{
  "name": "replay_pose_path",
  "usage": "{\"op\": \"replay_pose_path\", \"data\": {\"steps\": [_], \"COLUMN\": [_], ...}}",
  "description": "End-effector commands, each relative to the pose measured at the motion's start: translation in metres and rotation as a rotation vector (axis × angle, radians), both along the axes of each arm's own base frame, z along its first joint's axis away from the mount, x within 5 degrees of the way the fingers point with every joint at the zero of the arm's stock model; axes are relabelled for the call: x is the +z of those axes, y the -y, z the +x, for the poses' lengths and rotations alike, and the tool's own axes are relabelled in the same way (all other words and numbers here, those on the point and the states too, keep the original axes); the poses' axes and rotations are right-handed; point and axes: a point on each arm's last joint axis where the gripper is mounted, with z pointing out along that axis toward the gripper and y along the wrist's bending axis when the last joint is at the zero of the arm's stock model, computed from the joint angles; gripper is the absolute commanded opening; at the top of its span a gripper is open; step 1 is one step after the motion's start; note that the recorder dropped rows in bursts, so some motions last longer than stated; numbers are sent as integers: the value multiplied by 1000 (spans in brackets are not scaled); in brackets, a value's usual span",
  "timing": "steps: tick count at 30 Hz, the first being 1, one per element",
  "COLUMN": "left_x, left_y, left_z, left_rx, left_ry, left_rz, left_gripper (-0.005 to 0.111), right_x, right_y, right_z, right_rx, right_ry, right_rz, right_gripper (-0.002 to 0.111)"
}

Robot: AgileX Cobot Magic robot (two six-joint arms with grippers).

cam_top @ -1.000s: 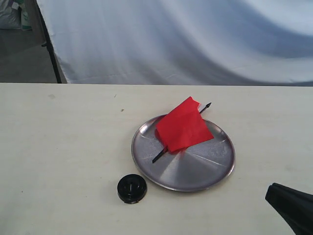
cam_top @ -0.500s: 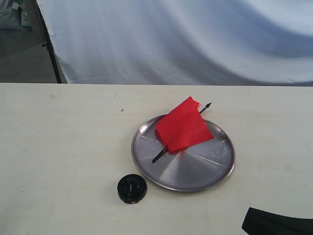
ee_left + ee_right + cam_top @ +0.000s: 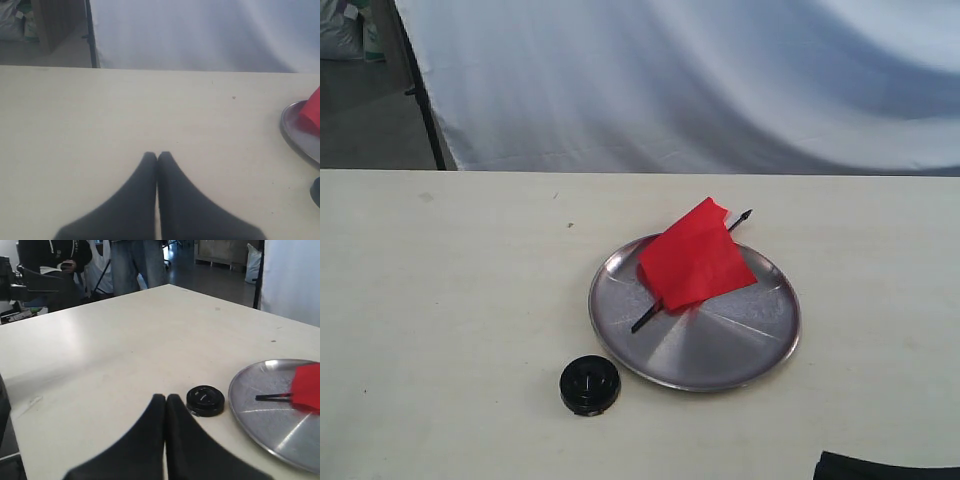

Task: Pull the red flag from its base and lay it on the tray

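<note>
The red flag (image 3: 695, 257) lies across the steel tray (image 3: 720, 355), its black stick slanting over the far rim. The black round base (image 3: 590, 385) sits on the table just left of the tray's near edge, with nothing in it. My right gripper (image 3: 165, 398) is shut and holds nothing, a short way from the base (image 3: 205, 400) and the tray (image 3: 260, 405); in the exterior view only a dark sliver of that arm (image 3: 885, 466) shows at the bottom right. My left gripper (image 3: 157, 155) is shut over bare tabletop, with the tray's rim (image 3: 295, 132) and the red flag (image 3: 312, 112) off to its side.
A white cloth backdrop (image 3: 700, 80) hangs behind the table (image 3: 450, 290), with a black stand leg (image 3: 425, 100) at its left. In the right wrist view, people (image 3: 55, 255) stand beyond the table's far edge.
The right arm has drawn back toward the bottom right edge of the exterior view, leaving only a sliver in sight. Flag, tray and base have not moved.
</note>
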Motion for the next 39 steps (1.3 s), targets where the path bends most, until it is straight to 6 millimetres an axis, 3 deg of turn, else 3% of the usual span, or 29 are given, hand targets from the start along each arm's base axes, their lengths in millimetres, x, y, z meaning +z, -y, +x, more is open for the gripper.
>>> {"op": "replay_pose_path", "data": {"steps": [1,8,17,29,39], "left_x": [-1,-1,-1,-1,-1], "left_y": [0,0,0,0,0], "left_z": [0,0,0,0,0], "left_rx": [4,4,4,4,5], "left_ry": [6,6,6,6,5], "left_rz": [-7,-7,-7,-7,0], "left_gripper": [0,0,0,0,0], "right_x": [-1,-1,4,4,-4], "right_y": [3,11,34,48,52], "right_z": [4,14,18,5,7], "right_rx": [-56,-224,-467,-544,-618], "right_ry": [-2,-66,-25,-9,-77], "right_rz": [-6,39,121,196,136], "right_gripper": [-1,-1,-1,-1,-1]}}
